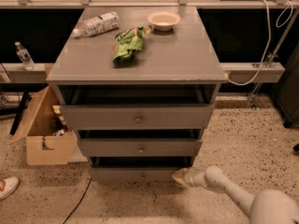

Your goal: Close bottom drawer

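The grey cabinet [140, 64] has three stacked drawers, all pulled out a little. The bottom drawer [135, 173] is the lowest, with a shallow grey front and a small knob [143, 175]. It stands out only slightly, with a dark gap above it. My gripper [179, 176] is low at the right end of that drawer's front, touching or nearly touching it. The white arm [229, 192] runs from the lower right.
On the cabinet top lie a plastic bottle [96, 24], a green bag [127, 43] and a white bowl [163, 19]. An open cardboard box [43, 132] stands left of the cabinet. A shoe [7, 187] lies at the far left. A cable [77, 203] runs over the floor.
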